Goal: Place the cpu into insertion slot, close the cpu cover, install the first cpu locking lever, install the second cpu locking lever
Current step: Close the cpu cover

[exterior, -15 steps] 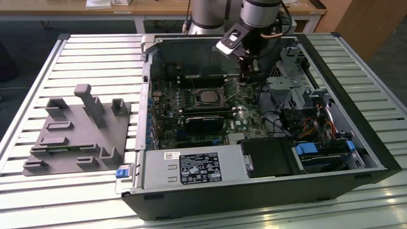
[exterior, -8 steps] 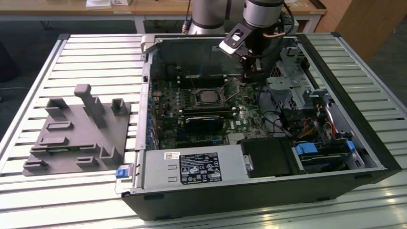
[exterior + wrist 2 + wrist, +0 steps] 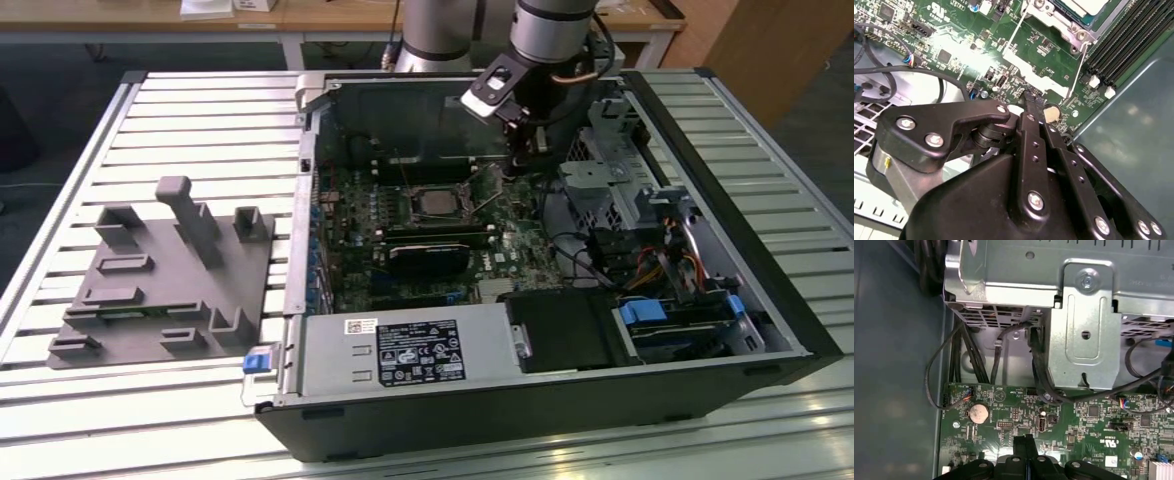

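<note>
Arm: silver-grey cylindrical metal arm segments (image 3: 547, 28) are shown, ringed by a dark band.
Wrist: a black block with a pale-faced box (image 3: 489, 88) is mounted at the side, and a looped cable (image 3: 590, 66) is seen beside it.
Gripper: a matte black two-fingered gripper (image 3: 1030, 99) is built from flat black link plates (image 3: 944, 131) joined at round pivots.
Screws: silvery round-headed screws (image 3: 1035, 201) are set along fingers and links.
Marking: a small yellow tag (image 3: 888, 161) is fixed to the grey housing.

The cpu (image 3: 434, 203) has a dull silver-grey metal top; the motherboard (image 3: 354, 250) is glossy green. The tool (image 3: 1029, 100) is matt black. The ribbed metal table (image 3: 200, 120) carries a matt grey fixture (image 3: 160, 280) at the case's (image 3: 534, 410) nine o'clock.
</note>
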Controlling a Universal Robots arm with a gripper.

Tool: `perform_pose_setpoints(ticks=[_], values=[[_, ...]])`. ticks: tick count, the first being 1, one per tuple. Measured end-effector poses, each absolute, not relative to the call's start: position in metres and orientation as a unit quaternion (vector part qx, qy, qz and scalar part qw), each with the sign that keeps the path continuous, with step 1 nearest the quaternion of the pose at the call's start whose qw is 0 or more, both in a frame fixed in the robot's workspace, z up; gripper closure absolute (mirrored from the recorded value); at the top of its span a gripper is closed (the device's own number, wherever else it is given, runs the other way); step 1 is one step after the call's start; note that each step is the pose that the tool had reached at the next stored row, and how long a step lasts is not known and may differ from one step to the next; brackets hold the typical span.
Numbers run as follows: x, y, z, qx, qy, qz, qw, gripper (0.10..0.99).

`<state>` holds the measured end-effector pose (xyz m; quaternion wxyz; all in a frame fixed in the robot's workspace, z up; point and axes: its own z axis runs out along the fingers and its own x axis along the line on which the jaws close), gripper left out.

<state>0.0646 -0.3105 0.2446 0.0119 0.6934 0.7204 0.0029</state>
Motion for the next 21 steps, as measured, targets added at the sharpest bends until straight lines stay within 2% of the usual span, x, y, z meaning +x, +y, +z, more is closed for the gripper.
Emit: perform_pose_setpoints(ticks=[21], values=[[0.036, -0.310, 0.241, 0.694, 0.720, 0.002, 0.012, 0.980]])
